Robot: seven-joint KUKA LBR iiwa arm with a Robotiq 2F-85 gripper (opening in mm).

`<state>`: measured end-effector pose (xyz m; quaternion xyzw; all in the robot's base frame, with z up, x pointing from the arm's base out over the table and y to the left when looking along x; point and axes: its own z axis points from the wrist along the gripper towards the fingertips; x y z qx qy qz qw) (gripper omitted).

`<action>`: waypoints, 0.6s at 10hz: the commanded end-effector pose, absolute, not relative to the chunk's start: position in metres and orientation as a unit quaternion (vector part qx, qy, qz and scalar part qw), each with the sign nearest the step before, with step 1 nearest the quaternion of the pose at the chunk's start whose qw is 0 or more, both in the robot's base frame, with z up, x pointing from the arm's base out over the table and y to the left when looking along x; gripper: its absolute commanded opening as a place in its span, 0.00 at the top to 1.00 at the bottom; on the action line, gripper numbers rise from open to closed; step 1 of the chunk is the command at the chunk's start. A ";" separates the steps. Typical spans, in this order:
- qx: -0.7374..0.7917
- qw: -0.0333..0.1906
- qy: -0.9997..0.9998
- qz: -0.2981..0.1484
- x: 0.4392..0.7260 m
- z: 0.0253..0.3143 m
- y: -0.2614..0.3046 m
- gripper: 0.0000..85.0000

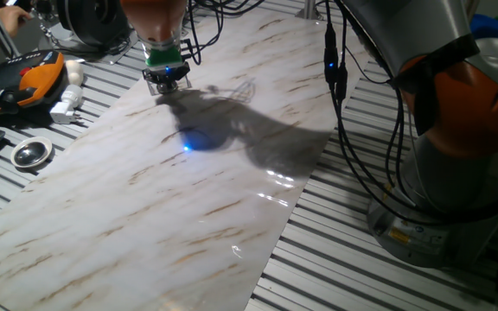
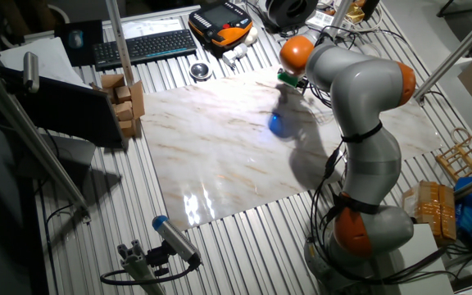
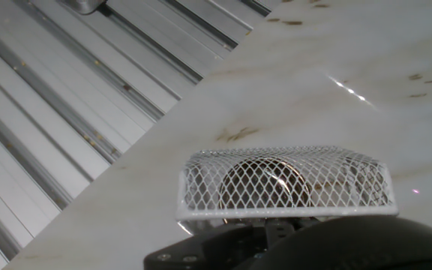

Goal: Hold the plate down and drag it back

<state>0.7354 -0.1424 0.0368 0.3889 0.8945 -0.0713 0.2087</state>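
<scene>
The tool (image 1: 164, 84) hangs low over the far edge of the marble board (image 1: 171, 199), right where the board meets the slatted table (image 1: 344, 276). I cannot tell how its jaws stand: in both fixed views they are a small dark clump, and the hand view shows only the black body at the bottom.

The plate (image 1: 31, 153) is well apart from it. It sits off the board on the bare slats, near the orange-and-black handset (image 1: 37, 78) and in front of the keyboard (image 2: 142, 47). Nothing is touching it.

At the hand's fingers, held up off the board, is a white wire mesh piece (image 3: 283, 184) with something round and shiny behind it. I can't tell what that is.

My read is that this is the approach step, with no pressing begun. The next move calls for carrying the tool across to the plate, centring over its dark middle, and coming straight down. It then needs firm, steady downward pressure before any pull. The slat grooves could catch the rim, and a shiny surface may slip out from under a light touch.
</scene>
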 end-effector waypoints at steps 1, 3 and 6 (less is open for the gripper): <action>0.389 0.208 0.895 -0.070 0.735 0.036 -0.142 1.00; 0.389 0.208 0.895 -0.071 0.736 0.036 -0.141 1.00; 0.389 0.210 0.894 -0.072 0.736 0.037 -0.141 1.00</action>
